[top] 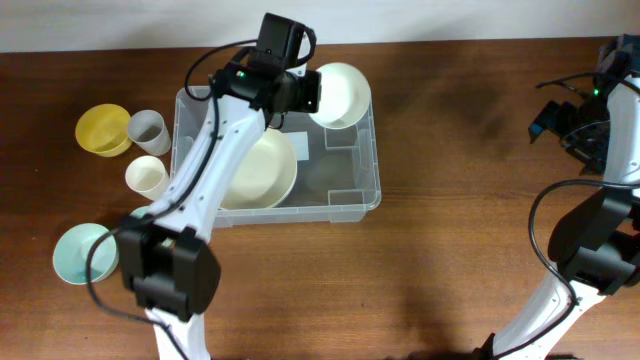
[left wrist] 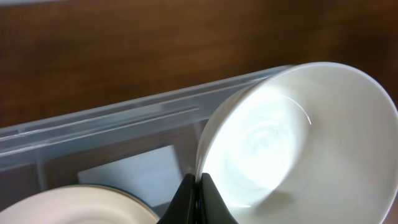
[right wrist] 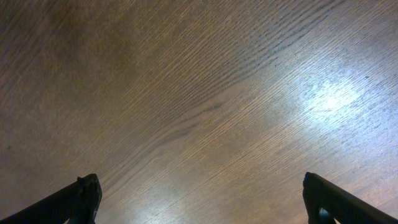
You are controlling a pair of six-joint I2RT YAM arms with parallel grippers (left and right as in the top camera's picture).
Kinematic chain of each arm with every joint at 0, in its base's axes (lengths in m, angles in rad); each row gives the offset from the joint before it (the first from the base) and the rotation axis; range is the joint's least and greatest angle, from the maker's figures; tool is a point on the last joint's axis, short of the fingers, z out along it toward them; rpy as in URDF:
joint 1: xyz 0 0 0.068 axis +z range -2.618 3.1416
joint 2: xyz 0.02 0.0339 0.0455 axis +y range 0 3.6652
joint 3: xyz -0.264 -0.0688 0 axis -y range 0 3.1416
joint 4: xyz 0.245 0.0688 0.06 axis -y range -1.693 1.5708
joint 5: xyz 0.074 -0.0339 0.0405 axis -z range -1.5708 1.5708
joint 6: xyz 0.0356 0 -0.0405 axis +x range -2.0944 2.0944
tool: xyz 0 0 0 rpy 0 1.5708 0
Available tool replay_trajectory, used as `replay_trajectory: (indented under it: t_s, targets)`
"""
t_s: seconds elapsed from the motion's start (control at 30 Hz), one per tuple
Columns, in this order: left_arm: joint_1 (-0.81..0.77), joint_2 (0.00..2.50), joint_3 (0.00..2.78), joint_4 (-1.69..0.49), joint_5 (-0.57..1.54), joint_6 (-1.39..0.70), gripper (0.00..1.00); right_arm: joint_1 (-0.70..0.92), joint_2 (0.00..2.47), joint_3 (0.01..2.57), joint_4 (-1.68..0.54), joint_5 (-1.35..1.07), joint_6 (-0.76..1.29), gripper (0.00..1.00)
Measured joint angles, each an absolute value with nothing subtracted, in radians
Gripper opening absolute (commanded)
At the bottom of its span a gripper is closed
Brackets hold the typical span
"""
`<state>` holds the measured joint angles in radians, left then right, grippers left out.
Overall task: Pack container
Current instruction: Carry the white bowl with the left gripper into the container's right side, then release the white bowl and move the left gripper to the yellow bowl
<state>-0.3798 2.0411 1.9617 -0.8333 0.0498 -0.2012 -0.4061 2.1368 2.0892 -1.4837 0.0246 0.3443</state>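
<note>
Placing step: left hand (left wrist: pixel 198 190) pinches the rim of a round white bowl (left wrist: pixel 292 137); clear rectangular plastic container (top: pixel 345 175) lies below it; next, lower and release.

Robotics lab workbench: a white left arm (top: pixel 205 165) and right arm (top: pixel 600 215), trailing black cables (top: pixel 532 218), stand at a plain brown wooden table (top: pixel 460 140).

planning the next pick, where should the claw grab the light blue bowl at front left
Pinch the rim of the light blue bowl from straight above, one finger inside, one outside: it sits upright, mouth up, and looks too wide to span. Choose its left edge, clear of the left arm. The left claw holds the white bowl by the rim likewise.
</note>
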Motion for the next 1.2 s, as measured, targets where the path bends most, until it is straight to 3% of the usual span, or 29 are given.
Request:
replay_trajectory:
  t_s: [0.47, 0.57, 0.77, 0.83, 0.93, 1.0, 1.1, 1.2]
  targets:
    - [-0.339, 2.205, 1.962, -0.828, 0.061, -0.201, 0.02, -0.406, 2.137, 2.089, -1.484, 0.025, 0.345, 0.99]
    - [-0.340, 2.205, 1.962, -0.828, 0.080, -0.200, 0.16, -0.406, 2.137, 2.089, -1.484, 0.025, 0.345, 0.99]
    - [-0.340, 2.205, 1.962, -0.839, 0.094, -0.197, 0.28, -0.406, 2.137, 2.089, -1.483, 0.025, 0.345, 0.99]
    - [-0.340, 2.205, 1.962, -0.841, 0.095, -0.195, 0.52, -0.406, 2.137, 2.089, -1.484, 0.025, 0.344, 0.99]
    - [-0.339, 2.205, 1.962, -0.839, 0.098, -0.185, 0.74, -0.406, 2.137, 2.089, -1.484, 0.025, 0.344, 0.99]
    - [-0.335, 2.205, 1.969, -0.850, 0.099, -0.183, 0.80, -0.406, 2.137, 2.089, -1.484, 0.025, 0.345, 0.99]
    - [-0.314, 2.205, 2.020, -0.892, 0.102, -0.175, 0.99, -0.406, 2.137, 2.089, -1.484, 0.025, 0.344, 0.99]
    - [-0.270, 2.205, 2.116, -0.932, 0.105, -0.175, 1.00, -0.406, 2.137, 2.089, -1.484, 0.025, 0.344, 0.99]
